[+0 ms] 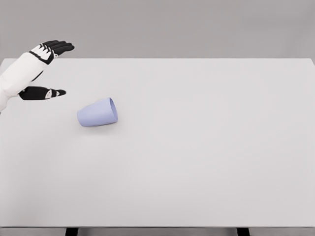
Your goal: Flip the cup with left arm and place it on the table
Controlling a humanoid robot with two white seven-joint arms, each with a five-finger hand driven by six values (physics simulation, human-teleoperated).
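Plain white worktop (197, 162) filling nearly the whole head view, with a flat grey wall behind. Two short dark leg stubs just under the near edge, at about 7 and 5 o'clock.

Past the near stretch of the worktop, a pale lavender cup (97, 113) lying on its side, left of centre, at roughly 9 o'clock. Wider open rim turned toward 3 o'clock, narrower closed base toward 9 o'clock. No brand, label or lettering readable on its wall.

Farther back, at about 10 o'clock, coming in from the left edge on a white forearm, the left hand (47, 69): black fingers (59, 47) stretched out toward 3 o'clock, thumb (44, 93) held well below them, a wide gap between. Spread, holding nothing, clear of the cup and just beyond it.
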